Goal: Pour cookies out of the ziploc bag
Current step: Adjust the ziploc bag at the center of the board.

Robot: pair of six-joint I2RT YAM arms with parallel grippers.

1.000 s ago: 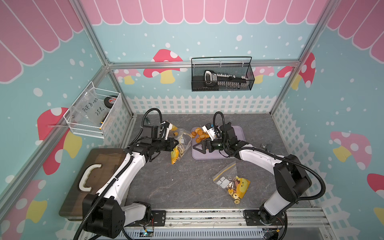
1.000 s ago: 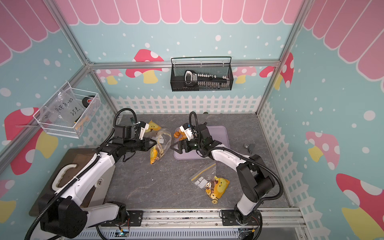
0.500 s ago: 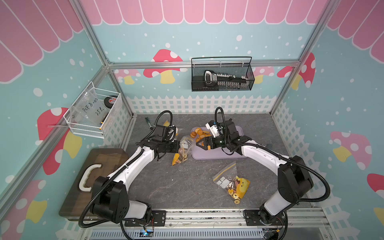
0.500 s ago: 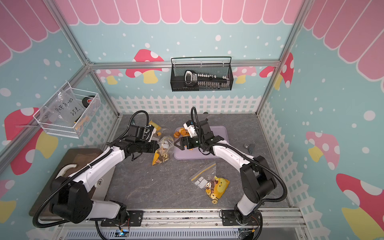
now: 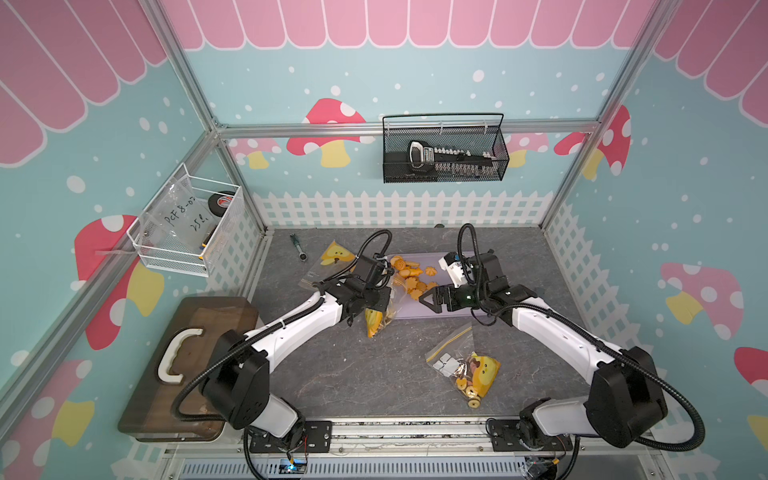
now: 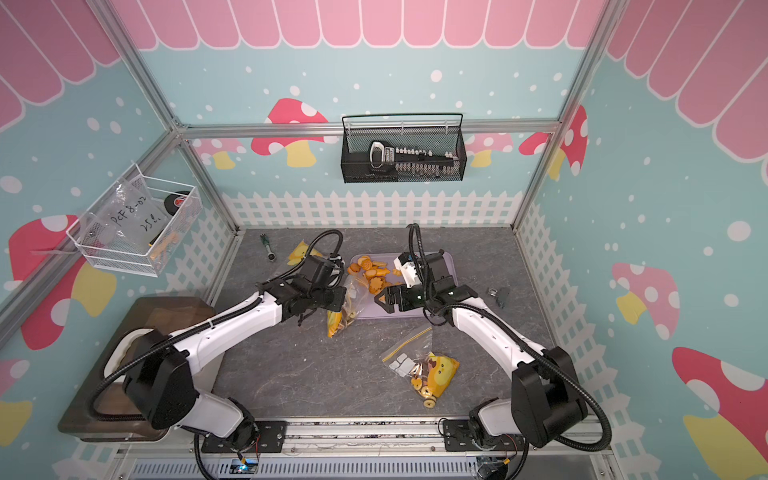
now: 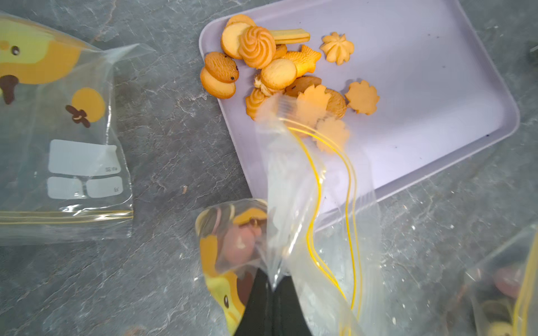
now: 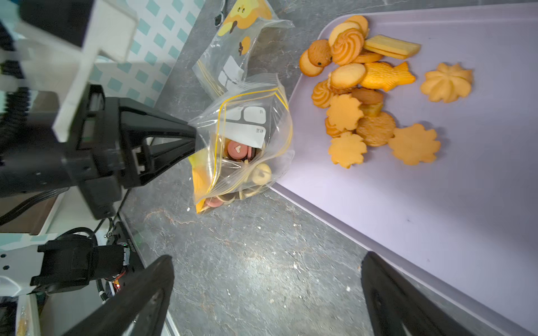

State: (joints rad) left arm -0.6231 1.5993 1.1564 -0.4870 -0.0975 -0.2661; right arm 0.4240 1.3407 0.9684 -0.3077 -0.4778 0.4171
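My left gripper is shut on the clear ziploc bag, pinching its film near the yellow zip. The bag stands at the lilac tray's left front corner, its open mouth lying over the rim. Pink and tan cookies sit inside the bag. Orange-golden cookies lie heaped on the tray. My right gripper is open and holds nothing, over the tray's front edge just right of the bag.
A second filled bag lies at the front right. An empty duck-print bag and a small tool lie at the back left. A bin with a brown lid and a white handle sits at the left. Two wire baskets hang on the walls.
My left gripper carried the bag to the right, up to the tray's corner. The right gripper drew back a little toward the front right, still open.
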